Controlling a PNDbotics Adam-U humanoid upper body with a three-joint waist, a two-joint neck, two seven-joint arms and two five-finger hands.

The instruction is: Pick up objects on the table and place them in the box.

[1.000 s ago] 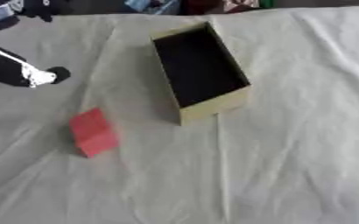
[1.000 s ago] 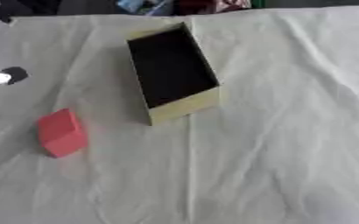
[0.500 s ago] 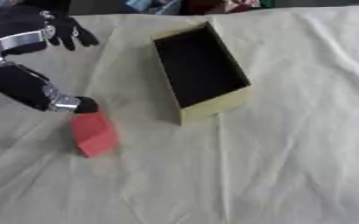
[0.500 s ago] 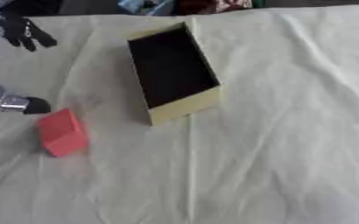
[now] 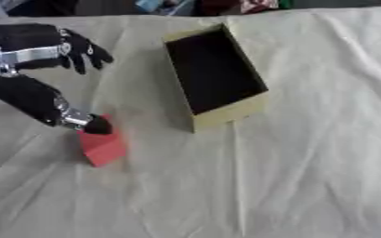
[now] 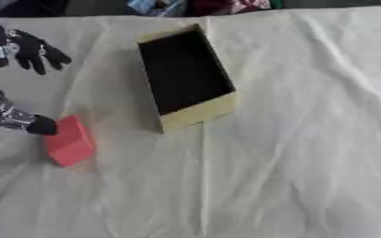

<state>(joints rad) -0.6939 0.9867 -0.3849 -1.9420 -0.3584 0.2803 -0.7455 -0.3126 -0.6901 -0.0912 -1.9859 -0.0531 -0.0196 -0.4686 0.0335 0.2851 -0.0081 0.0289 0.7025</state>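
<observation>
Where the left arm comes in from the left edge, the left hand (image 5: 63, 44) is spread over the cloth (image 5: 307, 162), its dark fingers (image 5: 92, 51) relaxed and apart and its thumb (image 5: 92, 124) reaching down; it holds nothing. The thumb tip is in the air above the upper end of the block (image 5: 102, 145), not yet at it. The block is red and lies flat on the cloth, a little tilted, in the left part of the table and below the hand. It is outside the box (image 5: 226, 114).

The box stands right of the block, near the middle and toward the far side. It is pale yellow outside, dark inside and open at the top. It lies askew, with its near short wall facing the lower right. I see nothing in it.

The cloth is cream and covers the whole table, with long creases and folds, most of them on the right and near sides. Along the far edge the room is dark, with some coloured things (image 5: 218, 5) too blurred to name. The right hand does not show.
</observation>
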